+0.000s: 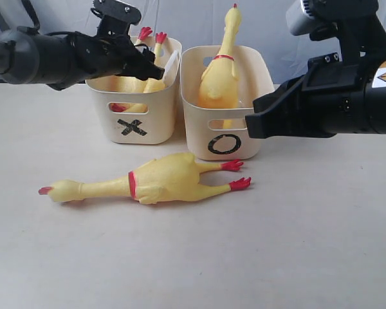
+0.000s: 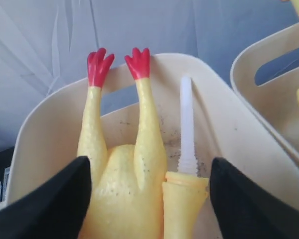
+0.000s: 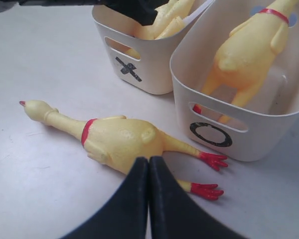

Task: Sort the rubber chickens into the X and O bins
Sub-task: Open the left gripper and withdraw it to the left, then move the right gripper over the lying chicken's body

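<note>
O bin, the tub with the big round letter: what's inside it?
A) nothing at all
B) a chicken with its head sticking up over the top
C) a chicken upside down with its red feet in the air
B: the O bin holds a chicken whose head rises above the rim. The feet-up body is in the X bin.

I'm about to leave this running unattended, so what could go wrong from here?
The left gripper, jaws open, straddles the headless body and the white tube in the X bin; pulling away could snag one and drag it out.
The right gripper is shut near the whole chicken lying on the table; lowered like that, it would probably shove it rather than grasp it.
</note>
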Available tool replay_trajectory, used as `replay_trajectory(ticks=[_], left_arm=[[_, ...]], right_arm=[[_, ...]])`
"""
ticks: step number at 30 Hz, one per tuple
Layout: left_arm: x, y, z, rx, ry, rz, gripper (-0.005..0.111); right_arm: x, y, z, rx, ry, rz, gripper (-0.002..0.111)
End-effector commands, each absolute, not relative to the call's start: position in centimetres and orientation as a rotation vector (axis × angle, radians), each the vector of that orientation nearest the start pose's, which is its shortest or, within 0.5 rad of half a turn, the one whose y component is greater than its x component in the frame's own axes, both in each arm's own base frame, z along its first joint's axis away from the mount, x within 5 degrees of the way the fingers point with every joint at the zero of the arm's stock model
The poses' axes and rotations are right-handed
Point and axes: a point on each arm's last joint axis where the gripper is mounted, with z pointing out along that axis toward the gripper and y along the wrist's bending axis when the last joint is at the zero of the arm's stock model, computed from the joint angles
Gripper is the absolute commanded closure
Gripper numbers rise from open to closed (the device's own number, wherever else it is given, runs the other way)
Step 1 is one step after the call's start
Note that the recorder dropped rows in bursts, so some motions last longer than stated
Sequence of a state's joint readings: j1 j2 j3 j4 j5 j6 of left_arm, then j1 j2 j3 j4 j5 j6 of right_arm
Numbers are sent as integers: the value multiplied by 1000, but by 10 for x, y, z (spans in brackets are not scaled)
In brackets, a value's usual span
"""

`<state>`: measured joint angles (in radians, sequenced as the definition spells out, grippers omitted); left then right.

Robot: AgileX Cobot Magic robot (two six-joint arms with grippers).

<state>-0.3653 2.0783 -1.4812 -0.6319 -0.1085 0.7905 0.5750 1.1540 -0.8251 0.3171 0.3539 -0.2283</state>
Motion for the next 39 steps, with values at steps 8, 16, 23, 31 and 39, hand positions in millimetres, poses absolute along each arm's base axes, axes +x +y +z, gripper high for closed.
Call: replay_trajectory(ticks=[8,16,23,31,39], left_arm=[[406,-163,276,991,1986,-42,102],[373,-133,285,1140,2297,83,106],[339,-119,289,1201,2477,77,106],[291,-108,276,1189,2555,-22,106],[243,-96,271,1064,2525,-116,106]], right_arm=[[199,140,309,-607,2098,484,109],[199,140,309,-609,2098,483,109],[199,140,309,-615,2106,482,109],[198,138,299,-596,2108,480,109],[194,143,294,-603,2087,500,109]])
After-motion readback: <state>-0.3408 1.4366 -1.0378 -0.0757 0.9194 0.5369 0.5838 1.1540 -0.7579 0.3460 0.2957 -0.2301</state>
